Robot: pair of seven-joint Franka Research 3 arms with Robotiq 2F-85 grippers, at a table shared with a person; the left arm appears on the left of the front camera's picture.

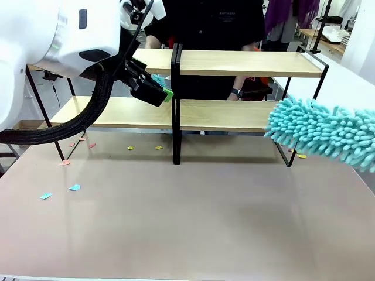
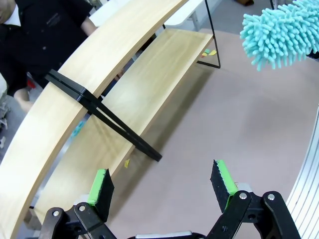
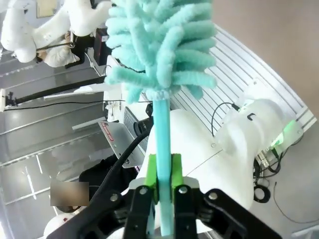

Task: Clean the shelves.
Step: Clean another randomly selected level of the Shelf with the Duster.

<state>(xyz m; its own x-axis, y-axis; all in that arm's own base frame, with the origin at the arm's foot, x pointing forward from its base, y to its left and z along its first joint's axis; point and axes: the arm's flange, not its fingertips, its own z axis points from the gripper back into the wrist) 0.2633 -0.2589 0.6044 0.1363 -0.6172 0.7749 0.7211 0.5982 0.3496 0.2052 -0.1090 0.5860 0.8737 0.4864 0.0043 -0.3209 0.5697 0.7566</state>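
The shelves [image 1: 234,63] stand across the far half of the table, light wooden boards in a thin black frame, also seen slanting in the left wrist view [image 2: 75,99]. My left gripper [image 1: 157,91] hangs in front of the left unit, between its upper and lower boards. Its jaws stand open [image 2: 162,184] with nothing between the green pads [image 2: 99,186]. My right gripper [image 3: 162,186] is shut on the turquoise handle of a fluffy turquoise duster [image 3: 159,45]. The duster head [image 1: 322,134] hovers by the right end of the lower board and is also visible from the left wrist [image 2: 279,32].
Small coloured paper scraps lie on the beige table, blue ones at front left [image 1: 74,187], yellow ones under the shelves [image 1: 130,148] and by the right frame leg [image 1: 300,156]. A person in black stands behind the shelves, one hand [image 1: 234,93] near the lower board.
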